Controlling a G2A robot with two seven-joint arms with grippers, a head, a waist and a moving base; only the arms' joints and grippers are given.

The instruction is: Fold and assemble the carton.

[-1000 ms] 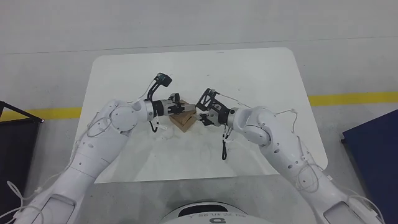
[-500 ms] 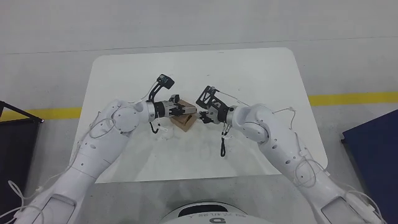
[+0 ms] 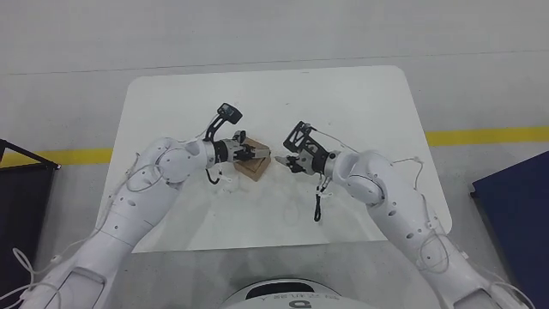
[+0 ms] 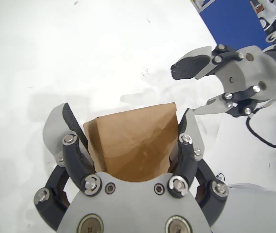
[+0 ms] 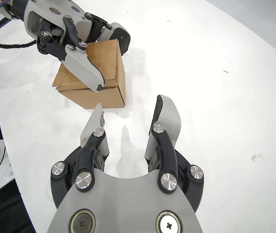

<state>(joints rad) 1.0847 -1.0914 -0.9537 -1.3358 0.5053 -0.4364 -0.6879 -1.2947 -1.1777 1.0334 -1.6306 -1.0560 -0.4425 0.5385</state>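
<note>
Brown cardboard carton (image 3: 251, 166) sits on the white table (image 3: 360, 103), near its middle and somewhat toward the robot's edge. In the right wrist view the carton (image 5: 96, 78) rests with its base on the tabletop, and flap seams show across its upper face. The left gripper (image 3: 243, 148) is open around it: one finger (image 5: 84, 69) is over the seamed upper face and the other finger (image 5: 121, 37) is at the far side. From the left wrist view, the carton (image 4: 130, 141) fills most of the space between that gripper's (image 4: 128, 115) two dark pads, which are spread wide.

The right gripper (image 3: 279, 162) hangs just beside the carton on the opposite side, apart from it, with its jaws spread and nothing between them. Its own view shows that gripper (image 5: 129, 105) low over bare table (image 5: 201, 49), fingertips pointing toward the box.

Beyond the table lies grey floor with a yellow stripe (image 3: 489, 136), and a blue panel (image 3: 523, 215) stands off to the robot's right.
</note>
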